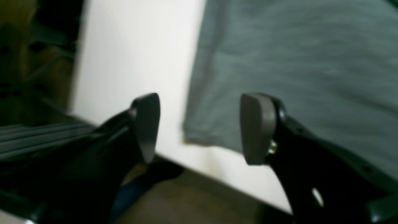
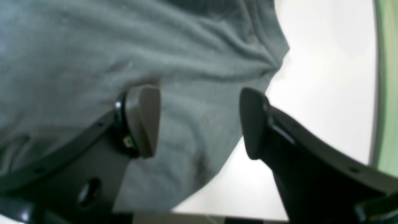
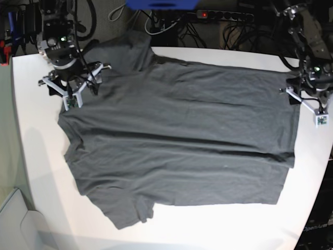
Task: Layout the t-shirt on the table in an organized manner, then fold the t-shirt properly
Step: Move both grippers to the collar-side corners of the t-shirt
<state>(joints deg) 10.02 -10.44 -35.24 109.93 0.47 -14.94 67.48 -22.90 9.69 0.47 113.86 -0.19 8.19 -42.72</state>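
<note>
As the t-shirt point(image 3: 177, 140) lay spread across the surface point(image 3: 36, 156), both pincers stood apart and empty: left pincer point(image 1: 199, 127) over its hem corner, right pincer point(image 2: 199, 121) over a sleeve, apparently positioned for gripping.

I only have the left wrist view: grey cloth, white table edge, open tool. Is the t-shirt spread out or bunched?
Observer: Spread flat across the table, per the base view; the t-shirt has both sleeves out.
Operator: Where is the other arm?
Observer: The right tool sits at the shirt's sleeve end, opposite the left tool.
Operator: Is it gripping anything?
Observer: No, its jaws are open with cloth showing beneath them.
</note>
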